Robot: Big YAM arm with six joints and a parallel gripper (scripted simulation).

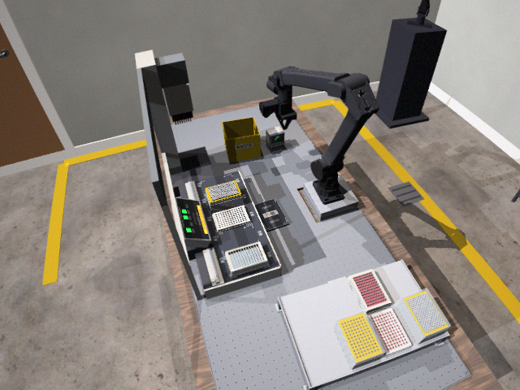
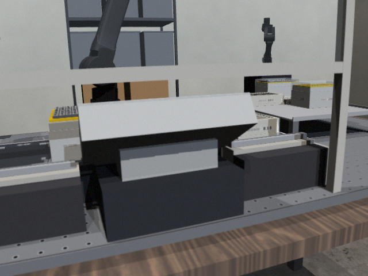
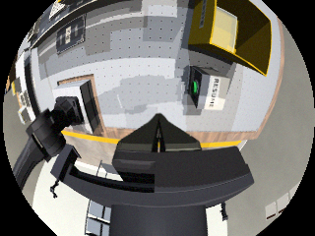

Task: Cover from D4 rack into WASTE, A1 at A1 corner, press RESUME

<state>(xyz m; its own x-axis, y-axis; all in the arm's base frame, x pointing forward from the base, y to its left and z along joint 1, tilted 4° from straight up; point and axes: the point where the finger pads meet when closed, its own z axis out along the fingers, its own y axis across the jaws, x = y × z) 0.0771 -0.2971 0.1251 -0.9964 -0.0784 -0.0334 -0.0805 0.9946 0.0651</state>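
The gripper (image 1: 287,122) is held above the far end of the bench, with its jaws pressed together and nothing between them. Just below and slightly toward the deck stands the RESUME box (image 1: 275,139), its green key (image 3: 195,85) seen in the wrist view on the face turned toward the arm's side of the bench. The yellow waste bin (image 1: 242,145) stands just beside the box, on the side away from the arm's base.

The tip rack at D4 (image 1: 223,191), yellow-rimmed, is seen seated on the deck with its tip grid exposed; no cover is seen on it. Whether the cover lies inside the bin cannot be told from these views.

The step in hand is judged to be the closing press. The relation that matters is this: the key lies below and ahead of the fingertips, and its face is upright, so the closed fingers must first be lowered to key height, then driven horizontally straight into the box.
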